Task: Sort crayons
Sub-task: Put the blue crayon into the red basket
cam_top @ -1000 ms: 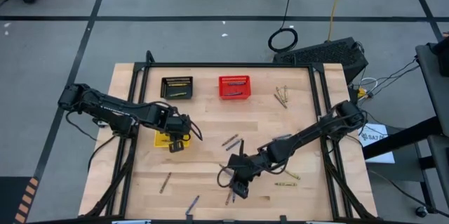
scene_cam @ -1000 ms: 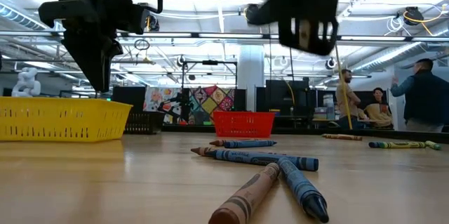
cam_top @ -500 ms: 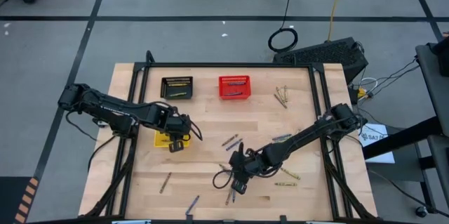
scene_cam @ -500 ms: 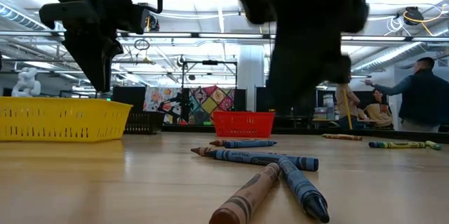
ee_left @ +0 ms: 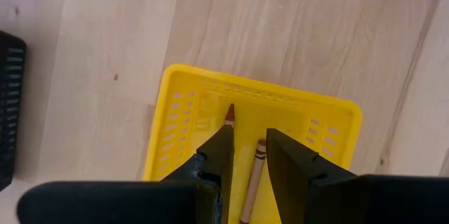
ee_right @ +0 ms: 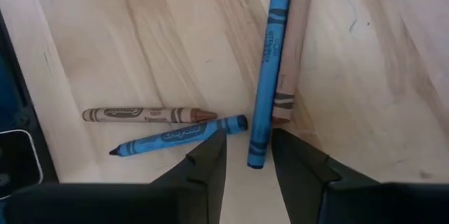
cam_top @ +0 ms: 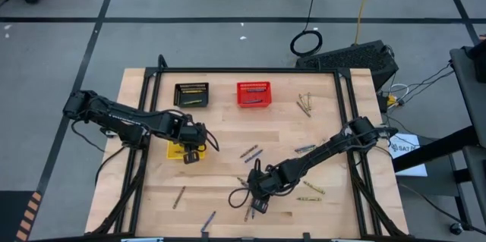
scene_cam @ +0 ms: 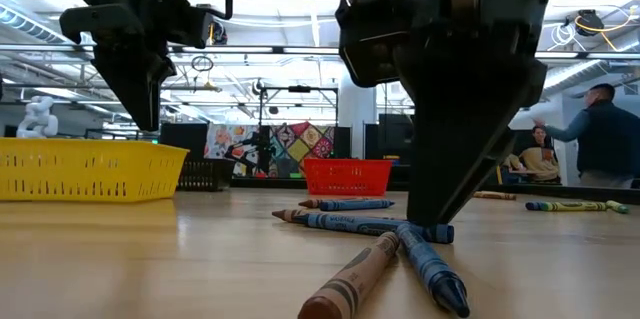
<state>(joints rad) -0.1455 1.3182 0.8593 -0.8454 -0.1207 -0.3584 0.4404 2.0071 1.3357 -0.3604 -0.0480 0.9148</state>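
Blue crayon lies between tips of right gripper, jaws apart, nothing grasped; we see it low over front-centre table. Brown crayon and second blue one just beside. Left gripper hangs over yellow basket, jaws parted, empty; crayon lies inside basket. We note more crayons scattered across table.
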